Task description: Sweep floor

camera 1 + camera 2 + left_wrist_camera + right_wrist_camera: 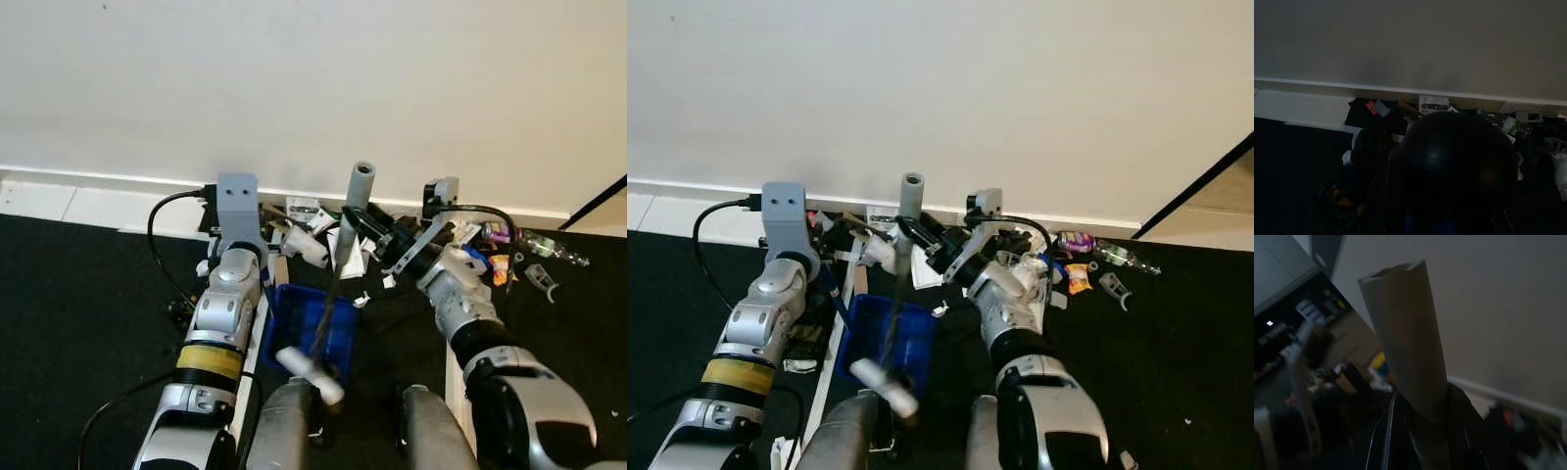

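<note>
Bright, sharp head views, wrist views dim, murky, slightly blurred

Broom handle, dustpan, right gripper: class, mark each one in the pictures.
Broom handle (360, 184): left eye view, grey top end.
Dustpan (880, 328): right eye view, blue floor of the pan.
Right gripper (364, 223): left eye view, where the fingers clasp the handle.

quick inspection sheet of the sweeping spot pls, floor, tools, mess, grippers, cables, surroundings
surface: black floor, white strip along the wall base.
job's things: grey broom handle upright; blue dustpan below it.
clutter: wrappers, paper and a plastic bottle heaped along the skirting.
grippers: right gripper shut on the broom handle; left gripper reaches toward the litter, jaws hidden.
cables: black cable loops beside the left arm.
surroundings: plain white wall.
</note>
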